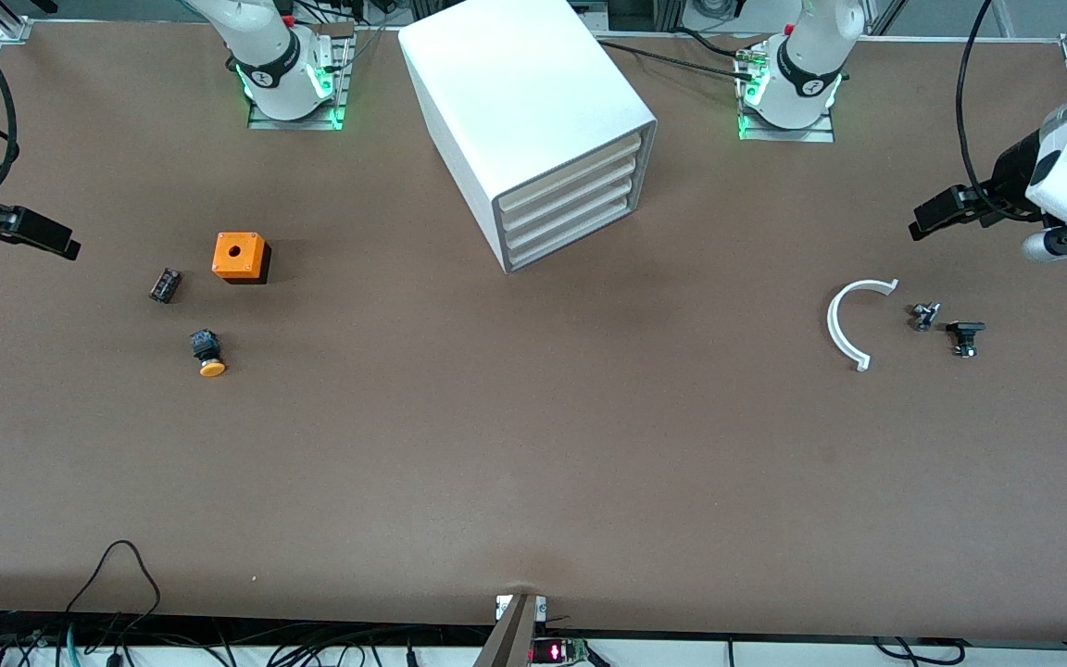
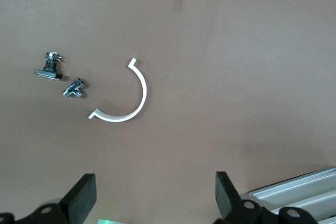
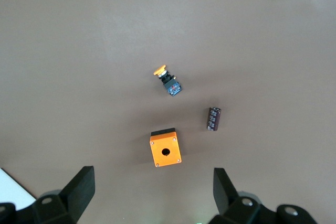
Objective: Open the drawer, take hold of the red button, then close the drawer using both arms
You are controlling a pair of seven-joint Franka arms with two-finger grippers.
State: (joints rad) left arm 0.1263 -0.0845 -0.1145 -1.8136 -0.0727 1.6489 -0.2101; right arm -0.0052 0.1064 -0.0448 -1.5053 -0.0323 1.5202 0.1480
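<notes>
The white cabinet (image 1: 515, 83) stands in the middle of the table near the arms' bases. Its four pale beige drawer fronts (image 1: 571, 199) are all shut and face the front camera at an angle. The red-capped button is hidden from view. My left gripper (image 1: 921, 225) hangs open and empty over the left arm's end of the table; in the left wrist view (image 2: 156, 192) its jaws stand wide apart. My right gripper (image 1: 66, 246) hangs open and empty over the right arm's end; in the right wrist view (image 3: 154, 184) its jaws also stand wide apart.
Under the right gripper lie an orange box with a hole (image 1: 239, 256) (image 3: 165, 149), a yellow-capped button (image 1: 208, 352) (image 3: 168, 80) and a small dark part (image 1: 164, 284). Under the left gripper lie a white half ring (image 1: 844, 324) (image 2: 128, 95) and two small metal parts (image 1: 923, 316) (image 1: 964, 335).
</notes>
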